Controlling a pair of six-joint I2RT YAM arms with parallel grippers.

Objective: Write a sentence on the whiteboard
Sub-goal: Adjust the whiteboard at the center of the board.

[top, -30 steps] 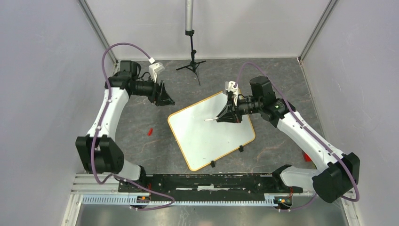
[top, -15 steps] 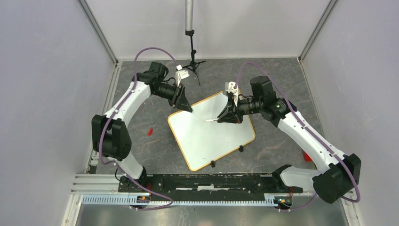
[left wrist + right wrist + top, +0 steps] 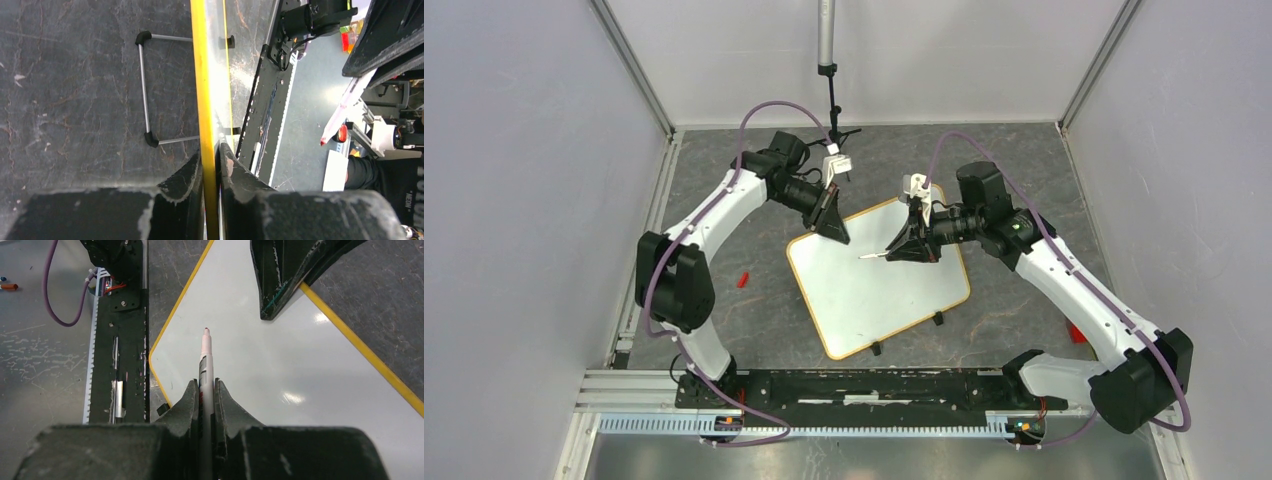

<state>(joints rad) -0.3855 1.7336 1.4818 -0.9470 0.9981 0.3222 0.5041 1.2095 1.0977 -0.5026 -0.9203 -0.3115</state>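
The whiteboard, white with a thin orange-yellow frame, lies slanted on the dark table between the arms. My left gripper is shut on its far-left edge. In the left wrist view the yellow frame runs straight between the closed fingers of the left gripper. My right gripper hovers over the board's far part, shut on a white marker whose tip points at the white surface. The sentence does not show; the board's visible face is blank.
A small red cap lies on the table left of the board. A black tripod stand rises at the back. A red object lies by the right arm. The black base rail lines the near edge.
My left arm swung right from the far left to the board's far-left corner and shut on its frame; the board shifted slightly. The right arm with the marker stayed still.
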